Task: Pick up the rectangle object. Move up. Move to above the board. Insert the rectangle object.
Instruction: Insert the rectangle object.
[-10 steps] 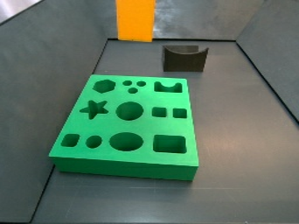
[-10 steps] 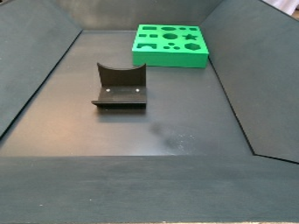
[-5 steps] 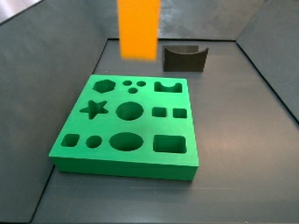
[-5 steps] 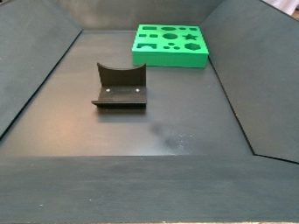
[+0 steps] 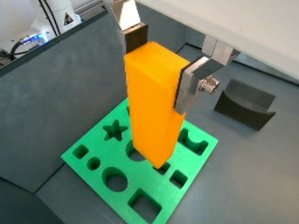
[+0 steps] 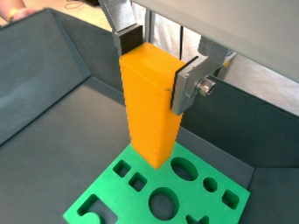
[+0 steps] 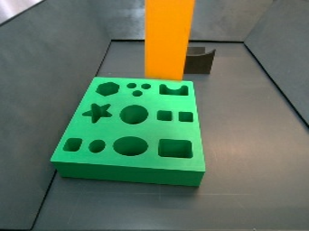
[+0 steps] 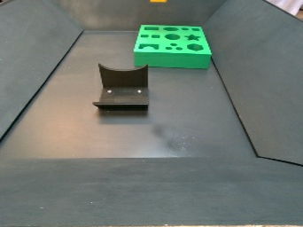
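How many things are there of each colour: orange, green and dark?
Orange: 1, the tall orange rectangular block, held upright in the gripper above the board.
Green: 1, the flat green board with shaped holes.
Dark: 1, the dark L-shaped fixture on the floor.
Total: 3

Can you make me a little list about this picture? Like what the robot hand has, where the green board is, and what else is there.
gripper: up above the board in both wrist views, shut on the rectangle object
rectangle object: orange-yellow block, upright, lower end over the board, not in a hole yet
board: bright green slab with star, hexagon, circle and square holes, flat on the floor
fixture: dark bracket on the floor, apart from the board
step now: block carried over the board, insertion not yet done
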